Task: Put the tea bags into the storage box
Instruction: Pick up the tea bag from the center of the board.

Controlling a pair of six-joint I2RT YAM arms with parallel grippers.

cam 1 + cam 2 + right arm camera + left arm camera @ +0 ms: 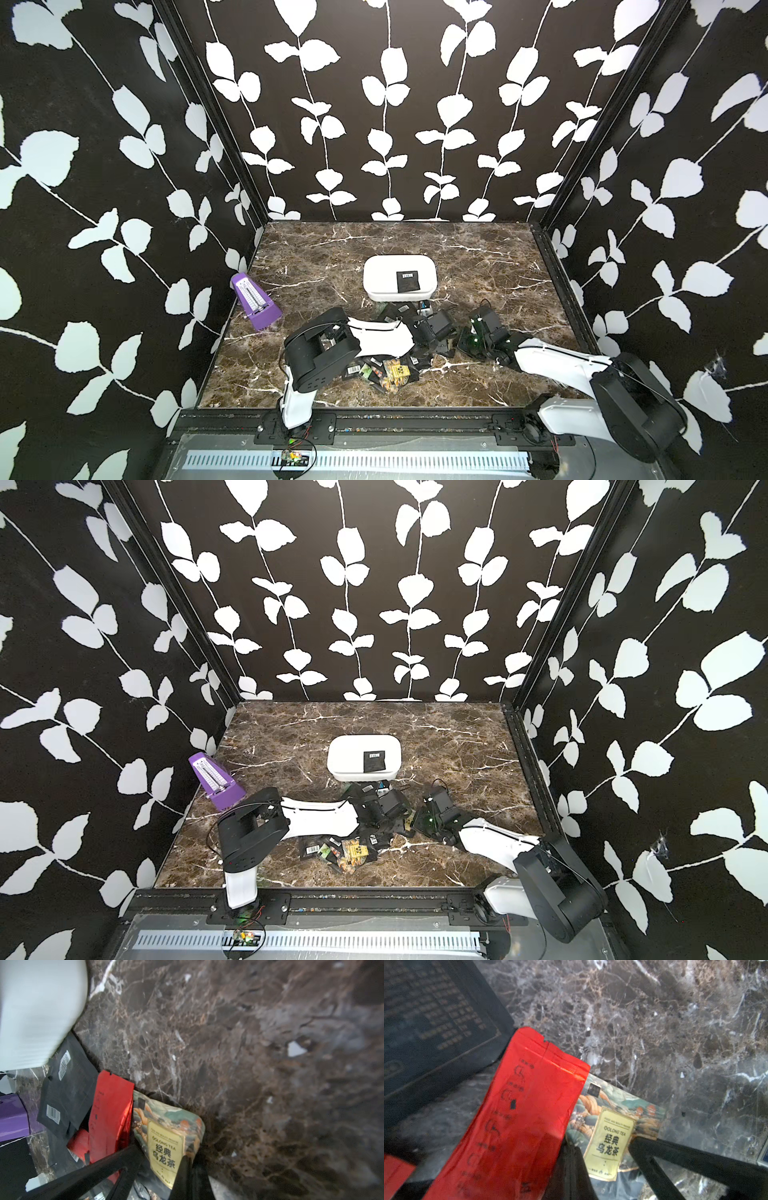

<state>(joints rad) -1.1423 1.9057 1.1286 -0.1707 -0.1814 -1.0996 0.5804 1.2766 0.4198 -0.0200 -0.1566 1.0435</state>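
One storage box (374,266), one tea bag (407,281) inside, one metronome (255,301), heaped tea bags (397,370) beyond counting

Dark brown marble counter (478,249), white veins. White rounded plastic storage box (386,296); black foil sachet (408,282) inside, white barcode label. Purple pyramid metronome (259,309) at 9 o'clock. Red foil sachet (525,1122), black print. Teal-orange landscape-print oolong sachet (164,1124), yellow label. Black walls (374,104), white leaves.

White storage box (378,274) upright, one black tea bag (407,282) inside; other tea bags (388,372) heaped near, outside.
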